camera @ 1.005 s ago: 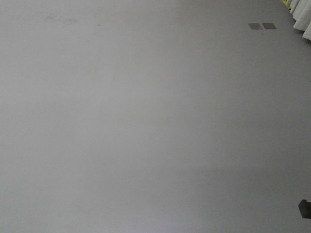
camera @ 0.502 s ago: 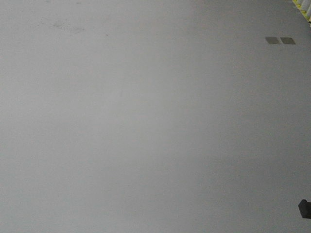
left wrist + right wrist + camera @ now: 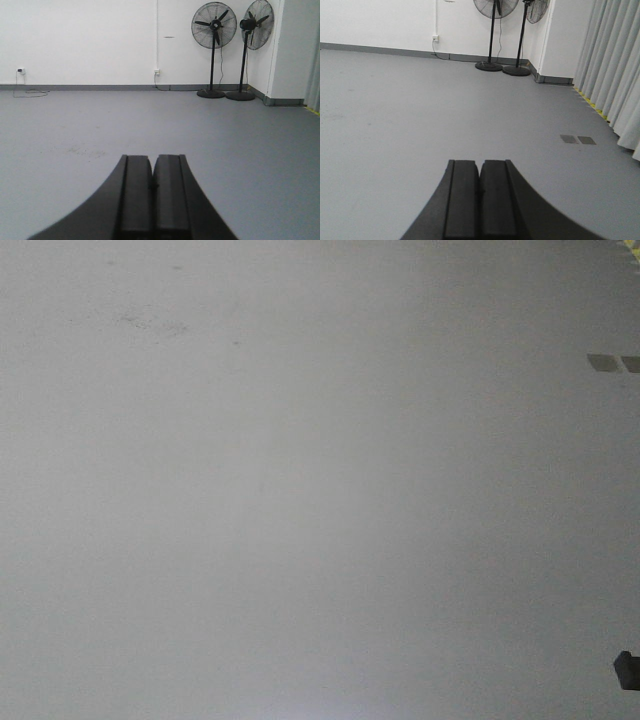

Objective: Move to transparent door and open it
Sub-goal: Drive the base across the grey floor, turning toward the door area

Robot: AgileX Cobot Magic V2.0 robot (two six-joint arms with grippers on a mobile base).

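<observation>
Ahead, the left gripper (image 3: 152, 162) and the right gripper (image 3: 480, 165) each show their two fingers pressed together, flat face to face. Beyond the left gripper a grey floor (image 3: 75, 125) runs to a white wall (image 3: 80, 40), where two pedestal fans (image 3: 214, 25) stand ahead and to its right. Right of the right gripper hang pale curtains (image 3: 615, 75); two dark floor plates (image 3: 577, 139) lie ahead-right of it. The transparent door appears in no view, so its place, facing and long axis cannot be told.
</observation>
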